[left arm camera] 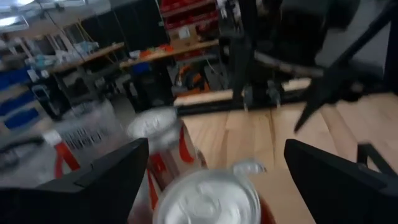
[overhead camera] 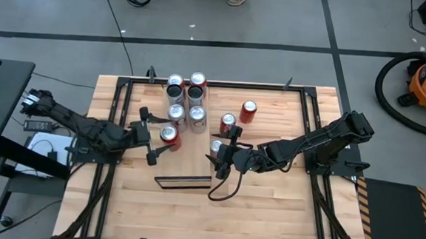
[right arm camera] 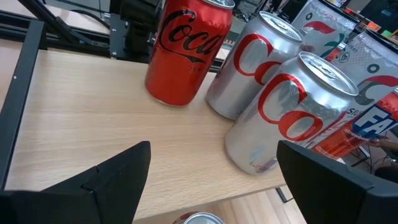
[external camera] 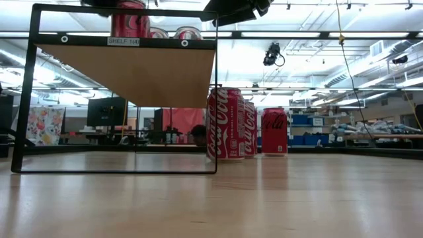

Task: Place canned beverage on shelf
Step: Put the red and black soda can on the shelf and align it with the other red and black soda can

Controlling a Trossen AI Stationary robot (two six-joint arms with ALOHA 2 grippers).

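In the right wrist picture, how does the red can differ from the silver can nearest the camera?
The red can has a red body with black script; the silver can is silver with red script. The red can stands farther from the open right pincer; the silver can stands nearer, by the shelf edge. Both stand upright on the shelf.
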